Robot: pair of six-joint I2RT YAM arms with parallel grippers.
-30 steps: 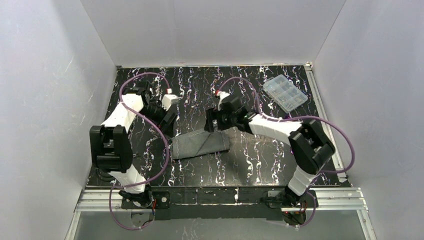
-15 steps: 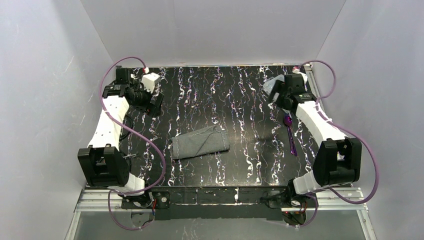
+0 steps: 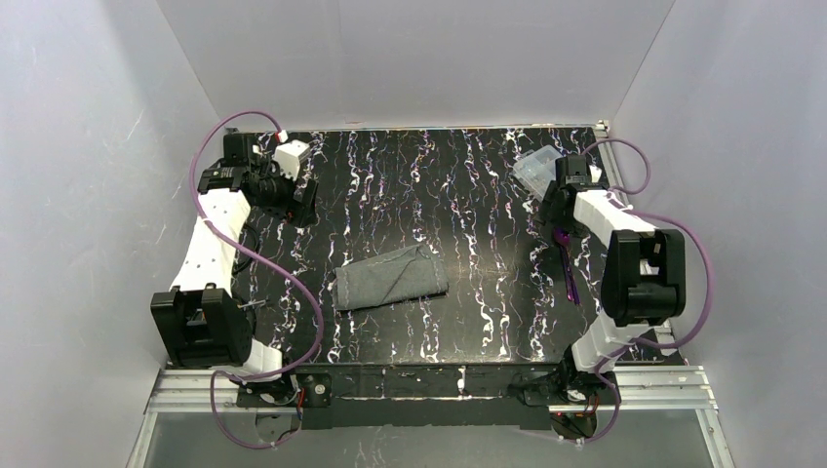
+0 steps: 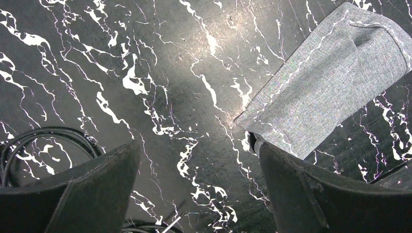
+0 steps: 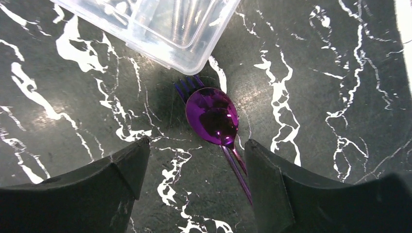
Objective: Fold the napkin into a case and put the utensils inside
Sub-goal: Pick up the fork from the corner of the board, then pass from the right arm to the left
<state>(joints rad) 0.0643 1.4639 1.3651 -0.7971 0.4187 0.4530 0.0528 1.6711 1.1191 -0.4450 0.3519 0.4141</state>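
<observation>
The dark grey napkin lies folded into a narrow case (image 3: 390,278) at the middle of the table; it also shows in the left wrist view (image 4: 330,82). The purple spoon (image 5: 214,116) lies on top of the purple fork (image 5: 187,86), heads stacked, handles running between the right fingers. The pair also shows in the top view (image 3: 566,255) near the right edge. My right gripper (image 5: 194,150) is open just above the utensils, holding nothing. My left gripper (image 4: 197,148) is open and empty at the far left, away from the case.
A clear plastic compartment box (image 5: 150,24) sits just beyond the utensil heads, at the back right in the top view (image 3: 539,166). A metal rail (image 3: 634,224) runs along the table's right edge. White walls enclose the table. Cables (image 4: 29,141) lie near the left gripper.
Both arms pulled away from the folded case, the left to the far left corner, the right to the back right. The right gripper has since come down over the utensils.
</observation>
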